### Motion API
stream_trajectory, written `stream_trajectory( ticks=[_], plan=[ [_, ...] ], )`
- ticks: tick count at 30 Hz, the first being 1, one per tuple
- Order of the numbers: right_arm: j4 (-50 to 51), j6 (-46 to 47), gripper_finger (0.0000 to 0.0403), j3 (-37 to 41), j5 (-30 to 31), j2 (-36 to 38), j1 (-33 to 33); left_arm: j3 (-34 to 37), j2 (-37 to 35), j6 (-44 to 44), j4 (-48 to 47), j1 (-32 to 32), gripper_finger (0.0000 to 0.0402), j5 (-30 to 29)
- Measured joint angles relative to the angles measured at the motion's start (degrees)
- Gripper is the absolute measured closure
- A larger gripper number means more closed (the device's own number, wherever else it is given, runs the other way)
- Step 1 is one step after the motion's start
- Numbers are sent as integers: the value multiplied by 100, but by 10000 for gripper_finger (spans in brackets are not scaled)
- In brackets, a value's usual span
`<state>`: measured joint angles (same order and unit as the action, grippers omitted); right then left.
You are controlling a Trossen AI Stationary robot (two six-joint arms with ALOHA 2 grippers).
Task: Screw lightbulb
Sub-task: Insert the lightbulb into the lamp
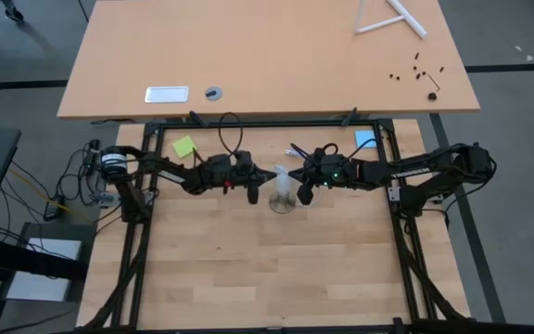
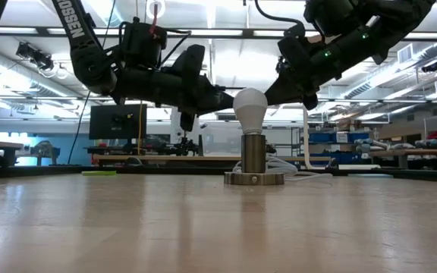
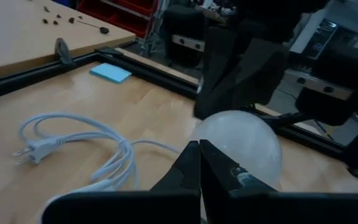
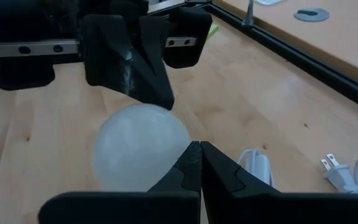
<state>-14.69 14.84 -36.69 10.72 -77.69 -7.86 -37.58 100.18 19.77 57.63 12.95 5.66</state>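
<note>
The lightbulb [image 2: 250, 106] stands upright in a metal socket [image 2: 254, 163] whose round base rests on the wooden bench [image 2: 203, 227]; the low view shows this stack plainly, with the white globe on top of the cylinder and a white cord [image 2: 298, 173] trailing behind the base. From above, the bulb [image 1: 283, 182] and socket merge into one pale shape, but that view shows which arm is which: the left gripper [image 1: 252, 191] sits just to the left of the bulb and the right gripper [image 1: 304, 192] just to its right, the two arms reaching in from opposite sides of the bench frame. In the low view both grippers hang at the height of the globe, close on either side of it; whether either touches the glass cannot be told there. The left wrist view looks past its own fingers [image 3: 185, 171], pressed together with nothing between them, at the frosted globe [image 3: 241, 146] directly ahead, with the other arm's dark gripper beyond it; it also shows the coiled cord [image 3: 98, 146] with its plug and a blue sticky note [image 3: 111, 72] lying on the bench beyond the bulb. The right wrist view shows its fingers [image 4: 213, 168] likewise pressed together and empty, the bulb [image 4: 140, 146] just ahead of them, and a plug [image 4: 335, 173] off to the side.
</note>
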Motion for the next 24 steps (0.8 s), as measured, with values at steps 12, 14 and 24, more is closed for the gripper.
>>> stream_trajectory(
  ticks=[12, 14, 24],
  plan=[
    [13, -102, 392, 0, 17, 7, 58, -16, 0, -6, 32, -94, 401, 152],
    [10, -146, 392, 0, 16, 7, 108, -16, 0, -15, 32, -141, 401, 154],
    [-1, -202, 392, -2, 218, 11, 223, -16, 0, -136, 34, -258, 401, 139]
  ],
)
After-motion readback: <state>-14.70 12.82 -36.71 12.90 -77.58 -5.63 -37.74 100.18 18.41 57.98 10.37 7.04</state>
